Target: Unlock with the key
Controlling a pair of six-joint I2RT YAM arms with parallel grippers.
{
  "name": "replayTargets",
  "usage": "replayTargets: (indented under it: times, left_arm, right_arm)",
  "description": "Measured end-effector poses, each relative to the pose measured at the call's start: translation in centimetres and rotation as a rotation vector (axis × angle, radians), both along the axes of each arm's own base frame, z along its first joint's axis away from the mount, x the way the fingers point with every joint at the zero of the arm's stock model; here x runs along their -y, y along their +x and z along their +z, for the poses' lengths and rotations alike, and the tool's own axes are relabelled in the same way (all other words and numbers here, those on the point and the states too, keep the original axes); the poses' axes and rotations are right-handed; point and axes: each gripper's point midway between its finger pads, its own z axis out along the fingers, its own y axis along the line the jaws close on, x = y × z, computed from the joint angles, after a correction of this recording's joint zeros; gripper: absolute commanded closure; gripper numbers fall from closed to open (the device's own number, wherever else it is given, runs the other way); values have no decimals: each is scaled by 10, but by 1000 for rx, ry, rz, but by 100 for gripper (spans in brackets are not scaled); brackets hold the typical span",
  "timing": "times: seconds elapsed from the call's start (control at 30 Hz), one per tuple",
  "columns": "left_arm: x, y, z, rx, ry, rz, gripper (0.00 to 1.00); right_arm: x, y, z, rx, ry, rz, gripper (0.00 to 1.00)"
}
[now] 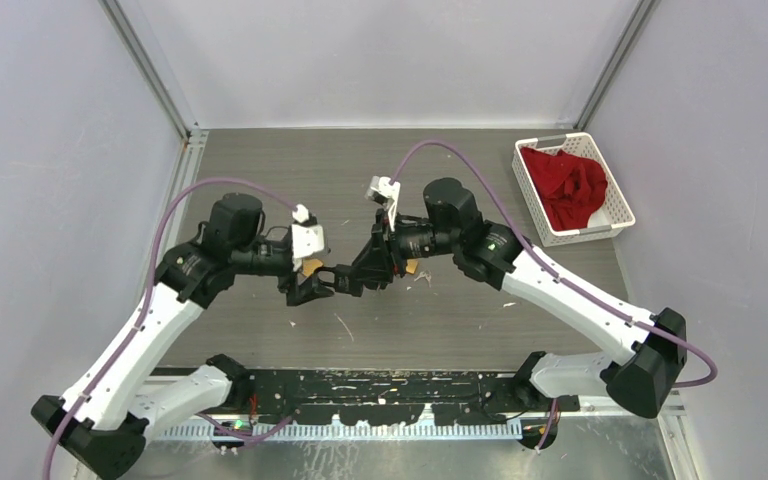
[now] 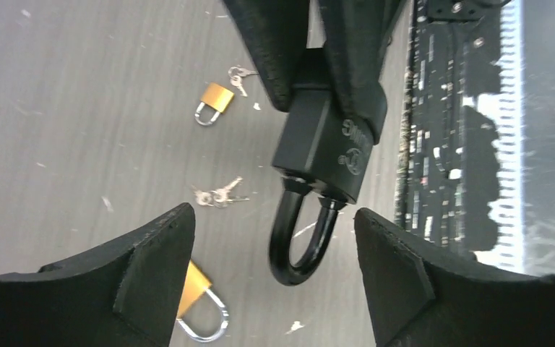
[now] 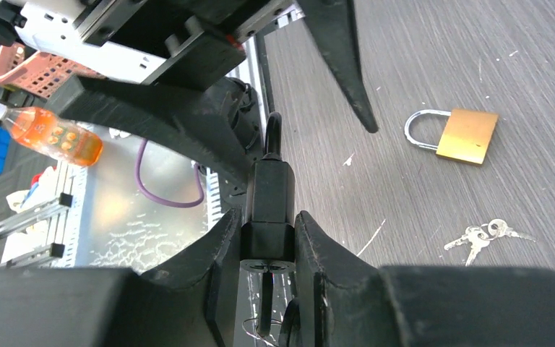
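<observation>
Padlock (image 2: 321,148), shackle (image 2: 294,275) toward left gripper (image 2: 273,220)

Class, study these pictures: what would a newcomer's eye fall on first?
A black padlock hangs mid-scene above the table, clamped in the right tool, its shackle between the fingers of the open left tool. Brass padlocks and loose keys lie below; a red cloth fills the white basket at the far right corner.

Lab test cell, white panel walls (image 1: 60,150)
</observation>
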Motion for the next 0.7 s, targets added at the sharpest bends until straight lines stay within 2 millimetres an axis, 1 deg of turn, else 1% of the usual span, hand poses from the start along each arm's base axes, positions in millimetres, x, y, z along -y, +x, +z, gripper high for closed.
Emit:
replayTargets:
  times: [0.1,0.17,0.27,0.37,0.4,0.5,0.6,0.63,0.7]
  left_arm:
    - [-2,-1,-5,-167,-18,27,31]
    - [0,-6,-8,-278,-30,26,34]
    - [5,-24,-10,-425,-52,-12,37]
    - [6,-37,-6,-492,-72,-42,42]
    - [6,-39,-6,-508,-75,-44,46]
    - [6,-41,-4,-542,-85,-34,56]
    - [6,-41,-5,-572,-86,-16,63]
    - [6,-41,-5,-577,-87,-14,66]
    - [7,-40,-5,-579,-92,-9,77]
  right_arm:
    - [-3,-1,0,0,-1,27,99]
    - [-5,-1,-1,-1,-4,35,99]
    - [-8,2,-2,-3,-11,37,99]
    - [-11,4,-1,-7,-14,43,99]
    - [-12,3,0,-10,-15,50,99]
    - [-15,-1,1,-18,-18,70,99]
    - [-21,-6,5,-19,-21,91,99]
    - [-23,-7,6,-17,-20,97,99]
    - [-26,-9,7,-13,-21,103,99]
